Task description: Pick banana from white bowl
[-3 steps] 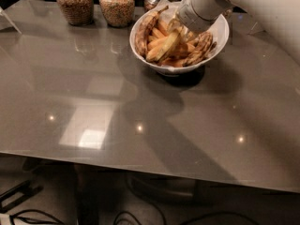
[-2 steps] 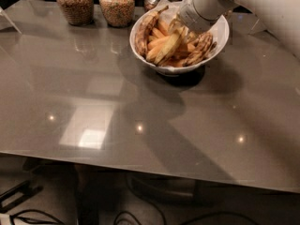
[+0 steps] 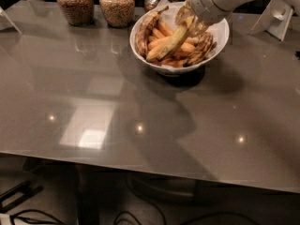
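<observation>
Your gripper, upper right of the frame, is clamping the top end of the long pale yellow banana, which is tilting across the pile in the deep round white bowl. It's looking light, soft and easily bruised, so you're wanting a gentle squeeze.

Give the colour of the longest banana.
The banana is pale yellow, brown-edged (camera view); the gripper is at its upper end over the white bowl.
</observation>
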Robot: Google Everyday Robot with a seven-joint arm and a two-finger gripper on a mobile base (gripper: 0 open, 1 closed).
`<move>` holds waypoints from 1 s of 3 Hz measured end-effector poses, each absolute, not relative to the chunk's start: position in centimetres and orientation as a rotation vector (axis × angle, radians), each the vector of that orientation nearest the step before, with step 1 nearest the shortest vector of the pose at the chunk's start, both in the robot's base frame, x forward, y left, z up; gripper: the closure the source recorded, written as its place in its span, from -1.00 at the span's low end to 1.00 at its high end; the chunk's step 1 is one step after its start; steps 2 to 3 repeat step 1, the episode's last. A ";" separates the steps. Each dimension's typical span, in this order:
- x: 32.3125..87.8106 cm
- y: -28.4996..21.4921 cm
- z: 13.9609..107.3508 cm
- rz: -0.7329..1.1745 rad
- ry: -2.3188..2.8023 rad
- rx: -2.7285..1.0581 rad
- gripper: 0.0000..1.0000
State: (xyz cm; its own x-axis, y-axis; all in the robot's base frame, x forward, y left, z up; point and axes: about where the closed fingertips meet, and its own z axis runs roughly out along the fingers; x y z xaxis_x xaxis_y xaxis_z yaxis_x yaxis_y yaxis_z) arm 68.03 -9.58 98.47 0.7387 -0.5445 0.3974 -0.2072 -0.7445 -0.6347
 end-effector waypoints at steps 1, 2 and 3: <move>65.2 -10.5 101.1 -0.737 0.586 -2.272 1.00; 65.2 -10.5 101.1 -0.737 0.586 -2.272 1.00; 65.2 -10.5 101.1 -0.737 0.586 -2.272 1.00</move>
